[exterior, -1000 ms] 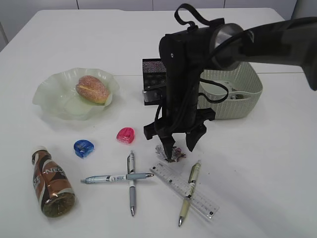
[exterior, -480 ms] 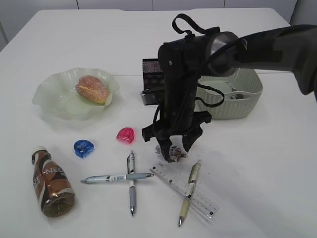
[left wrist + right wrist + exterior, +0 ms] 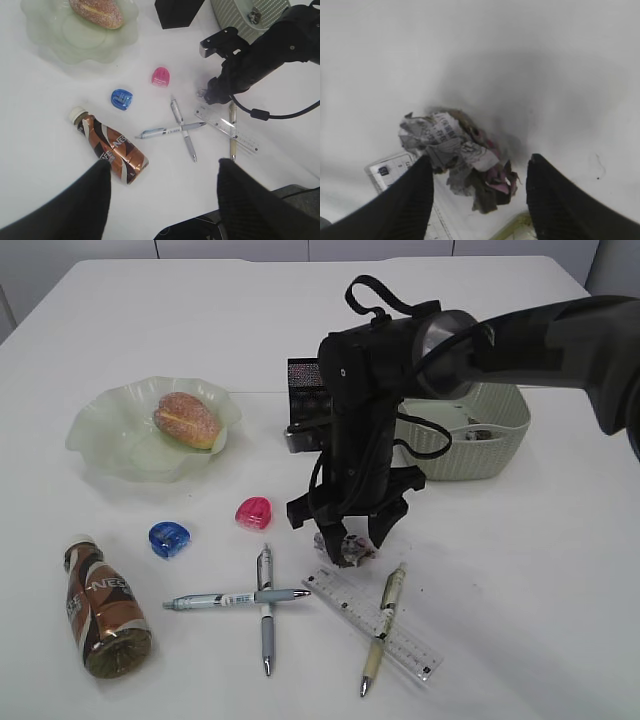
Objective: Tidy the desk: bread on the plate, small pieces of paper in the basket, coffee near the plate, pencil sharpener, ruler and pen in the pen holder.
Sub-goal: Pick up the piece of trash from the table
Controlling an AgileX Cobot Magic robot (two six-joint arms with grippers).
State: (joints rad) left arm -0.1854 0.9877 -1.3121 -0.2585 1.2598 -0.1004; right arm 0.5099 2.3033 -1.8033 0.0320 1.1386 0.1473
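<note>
While the wide white desk [image 3: 560, 580] kept everything else unmoved, the right gripper [image 3: 349, 533] had descended slightly at frame centre over the past second, its jaws spread apart, grasping nothing. The crumpled printed paper scrap [image 3: 457, 155] lay loose between the fingers [image 3: 405, 200], just above the clear plastic ruler [image 3: 375, 620]. Judging so, the pickup for the sage green woven-look basket [image 3: 470, 435], right of centre, remained undone. The left gripper [image 3: 160, 175] hung open and empty.
</note>
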